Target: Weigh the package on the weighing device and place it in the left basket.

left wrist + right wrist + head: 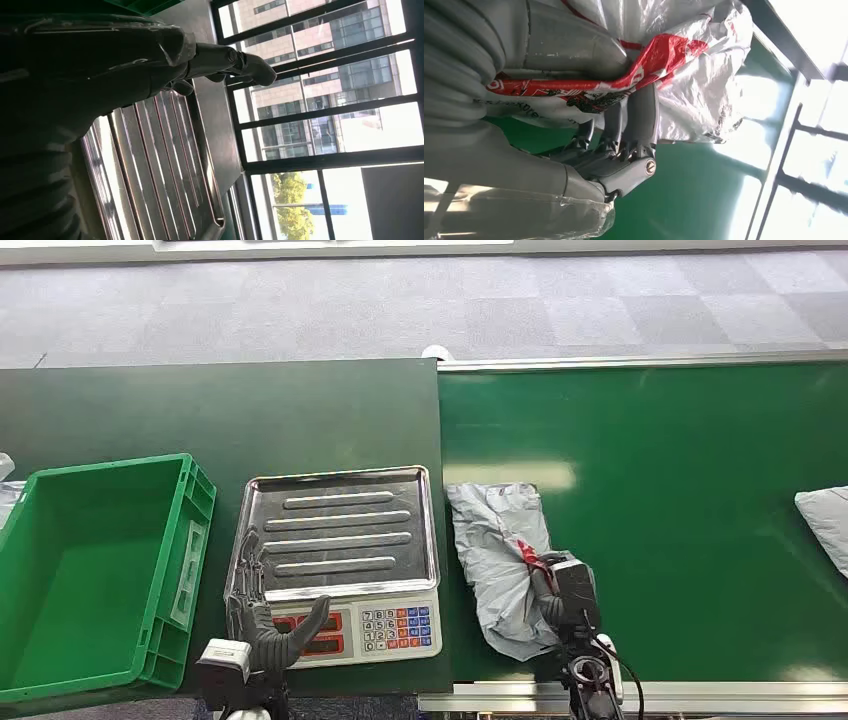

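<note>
A crumpled grey package (497, 540) with a red strip lies on the green belt just right of the scale. My right hand (548, 590) grips its right edge. The right wrist view shows my right hand (624, 130) with the thumb on top of the package (704, 75) and the fingers underneath. The scale's steel tray (340, 530) is bare, with its keypad (395, 628) in front. My left hand (258, 610) hovers open over the scale's front left corner, fingers spread and holding nothing. In the left wrist view, my left hand (125, 65) is above the ribbed tray (160, 165). The green basket (195, 530) stands left of the scale.
A second grey package (825, 520) lies at the belt's far right edge. A metal rail (640, 362) runs along the belt's far side, with grey carpet beyond it. The dark table (220, 410) under the scale and basket meets the belt next to the package.
</note>
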